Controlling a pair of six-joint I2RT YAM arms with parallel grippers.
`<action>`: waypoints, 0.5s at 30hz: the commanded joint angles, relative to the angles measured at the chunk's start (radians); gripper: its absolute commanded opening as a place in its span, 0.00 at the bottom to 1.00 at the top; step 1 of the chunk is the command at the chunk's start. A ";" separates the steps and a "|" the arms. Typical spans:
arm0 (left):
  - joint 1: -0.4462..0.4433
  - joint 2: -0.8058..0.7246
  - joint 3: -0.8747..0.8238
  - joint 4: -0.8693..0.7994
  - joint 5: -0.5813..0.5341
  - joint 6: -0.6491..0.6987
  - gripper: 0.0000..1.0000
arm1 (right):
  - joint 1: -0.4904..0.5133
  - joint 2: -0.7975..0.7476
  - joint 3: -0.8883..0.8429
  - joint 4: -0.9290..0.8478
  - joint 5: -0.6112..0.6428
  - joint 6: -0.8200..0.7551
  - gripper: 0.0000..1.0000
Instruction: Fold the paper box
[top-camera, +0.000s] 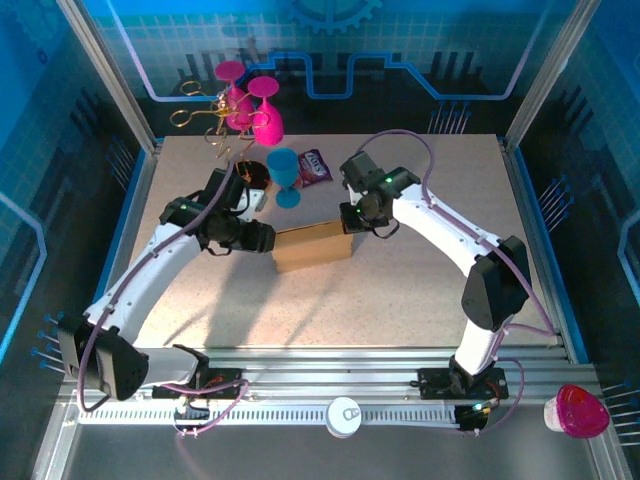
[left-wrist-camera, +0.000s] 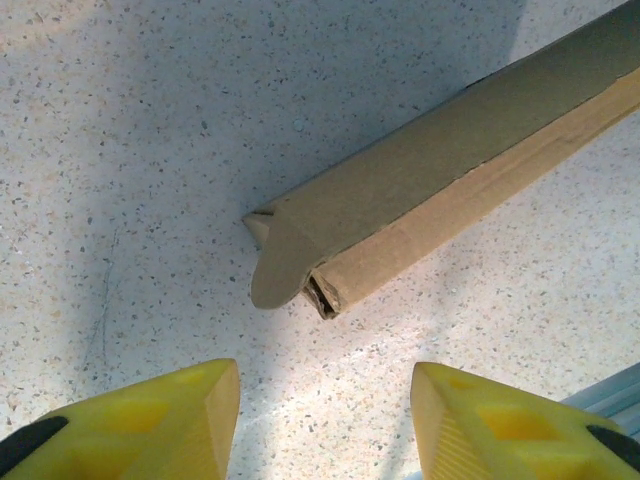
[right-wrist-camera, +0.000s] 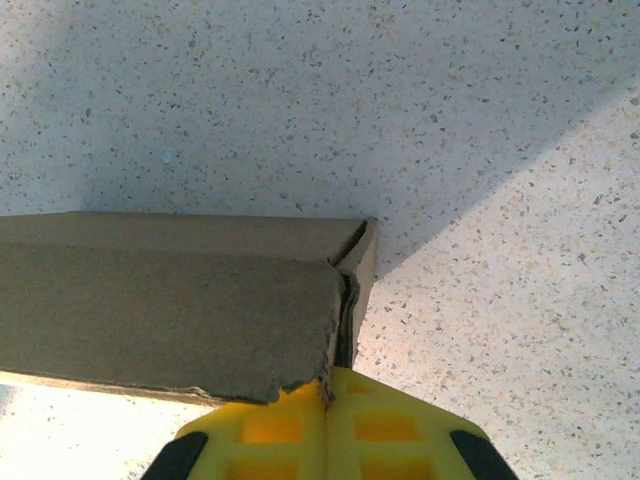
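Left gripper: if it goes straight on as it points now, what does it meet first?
Probably the rounded end flap of the plain brown cardboard box, dead ahead of the open left gripper past bare speckled table; height unclear.

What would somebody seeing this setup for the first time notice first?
The brown paper box lying at the centre of the scene draws the eye first. The right gripper is shut at its right end, apparently pinching a flap, while the left gripper stands open just short of the other end. At the rear left, bright pink glasses and a blue goblet stand out.
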 joint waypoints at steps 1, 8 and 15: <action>-0.008 0.027 -0.014 0.028 -0.047 0.029 0.47 | -0.012 0.023 0.018 -0.042 -0.016 -0.012 0.00; -0.010 0.069 -0.003 0.046 -0.064 0.023 0.40 | -0.014 0.021 0.015 -0.042 -0.021 -0.012 0.00; -0.014 0.091 -0.002 0.064 -0.058 0.004 0.30 | -0.016 0.023 0.014 -0.040 -0.025 -0.013 0.00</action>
